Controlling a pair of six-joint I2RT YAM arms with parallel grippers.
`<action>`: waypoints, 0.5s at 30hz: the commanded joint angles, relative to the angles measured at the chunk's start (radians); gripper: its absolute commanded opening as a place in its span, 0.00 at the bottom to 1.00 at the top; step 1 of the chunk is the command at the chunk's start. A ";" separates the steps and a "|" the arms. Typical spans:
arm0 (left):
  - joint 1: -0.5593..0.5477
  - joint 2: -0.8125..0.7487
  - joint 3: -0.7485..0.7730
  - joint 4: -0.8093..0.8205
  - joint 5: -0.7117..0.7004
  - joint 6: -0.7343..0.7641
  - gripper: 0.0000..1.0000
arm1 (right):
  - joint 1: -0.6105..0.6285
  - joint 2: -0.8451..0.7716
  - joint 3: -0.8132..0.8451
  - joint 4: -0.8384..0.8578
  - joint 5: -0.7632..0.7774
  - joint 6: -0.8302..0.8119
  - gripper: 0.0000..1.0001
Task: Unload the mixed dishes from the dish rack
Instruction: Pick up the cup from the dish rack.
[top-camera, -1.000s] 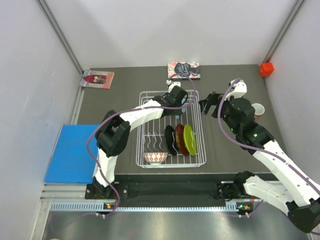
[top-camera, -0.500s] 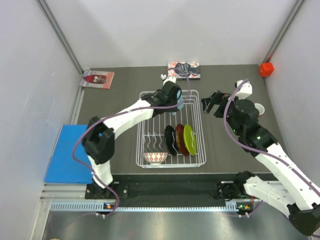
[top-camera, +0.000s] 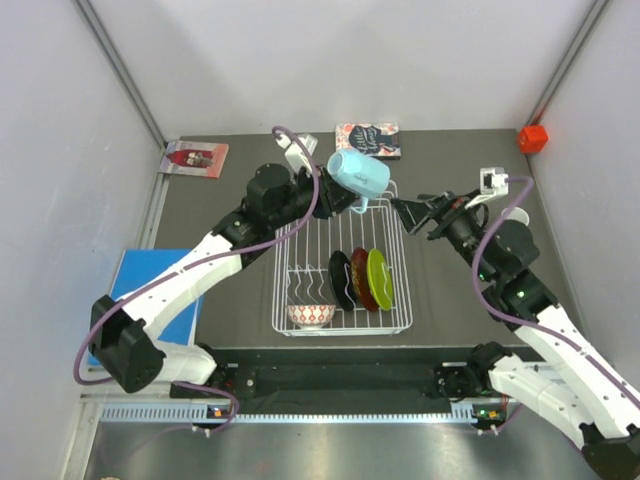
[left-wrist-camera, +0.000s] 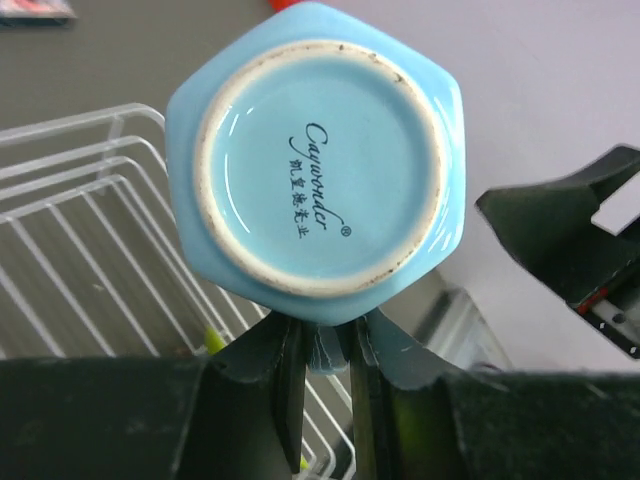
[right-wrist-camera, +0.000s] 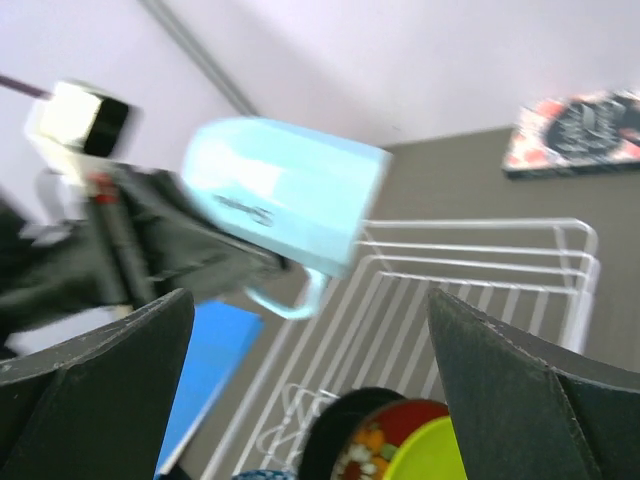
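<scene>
My left gripper is shut on the handle of the light-blue mug and holds it tilted in the air over the far end of the white wire dish rack. In the left wrist view the mug's base faces the camera and the handle sits between the fingers of the gripper. The rack holds black, red floral and lime-green plates on edge and a patterned bowl. My right gripper is open and empty beside the rack's far right corner, facing the mug.
A patterned book lies behind the rack and a red book at the far left. A blue flat board lies at the left edge. A red cube sits at the far right corner. White walls enclose the table.
My left gripper has risen out of the rack's far end with the light-blue mug in it, and the arm has swung back to the left. My right gripper has shifted slightly toward the rack.
</scene>
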 joint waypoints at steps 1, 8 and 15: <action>0.028 -0.041 -0.117 0.452 0.289 -0.167 0.00 | -0.001 -0.047 -0.012 0.215 -0.151 0.058 0.98; 0.041 -0.031 -0.203 0.706 0.377 -0.336 0.00 | 0.000 -0.019 -0.012 0.255 -0.199 0.100 0.98; 0.041 -0.037 -0.231 0.800 0.394 -0.385 0.00 | -0.001 -0.034 -0.024 0.238 -0.191 0.098 0.98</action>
